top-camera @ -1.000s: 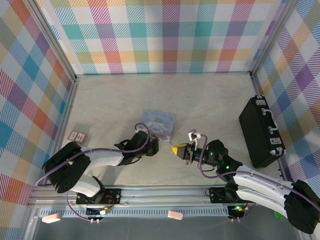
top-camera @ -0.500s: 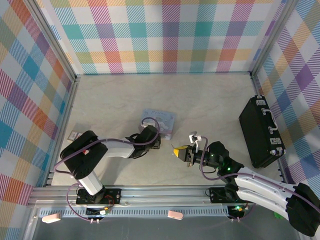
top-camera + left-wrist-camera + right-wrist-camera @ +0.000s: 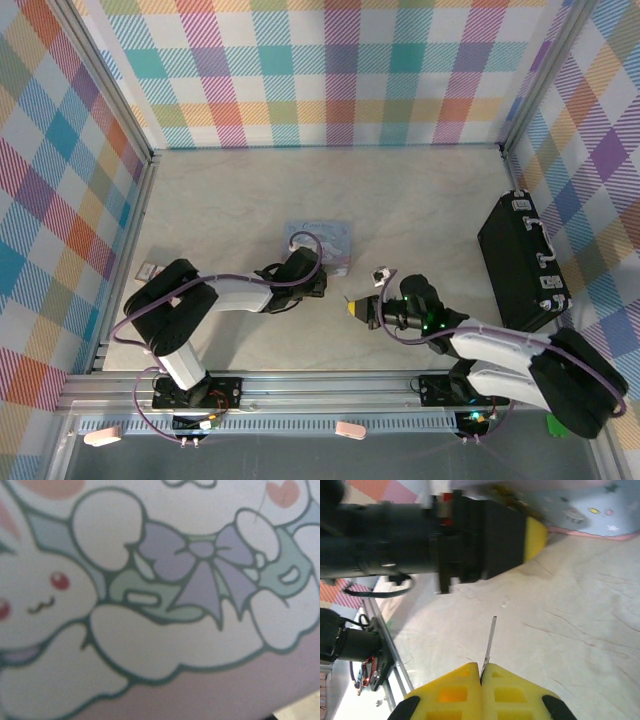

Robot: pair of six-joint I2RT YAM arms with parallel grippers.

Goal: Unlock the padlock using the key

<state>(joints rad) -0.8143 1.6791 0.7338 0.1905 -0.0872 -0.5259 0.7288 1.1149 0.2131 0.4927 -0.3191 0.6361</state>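
In the top view, the left gripper (image 3: 316, 284) is seen at the near edge of the tin (image 3: 322, 236) on the table (image 3: 430, 210). Whether its jaws are spread or closed cannot be told. The right gripper (image 3: 353, 307) lies near it on the right, with its yellow tips turned towards it. The padlock is too small to be made out here, so its place cannot be told; it is judged to be at the left gripper's tips.

In the left wrist view, the tin's cartoon lid is seen very close and blurred, and nothing of the lock can be read from it.

In the right wrist view, the key (image 3: 490, 639) is pinched by its head between the right gripper's yellow fingertips, which are pressed together. Its thin blade points forward at the left gripper's yellow tip and is apart from it, with bare table between.

The step in hand is judged to be bringing the key to the keyhole. The blade should be lined up with the keyhole first, then advanced slowly and straight. So thin a blade could be swivelled in the pinch by any sideways push.
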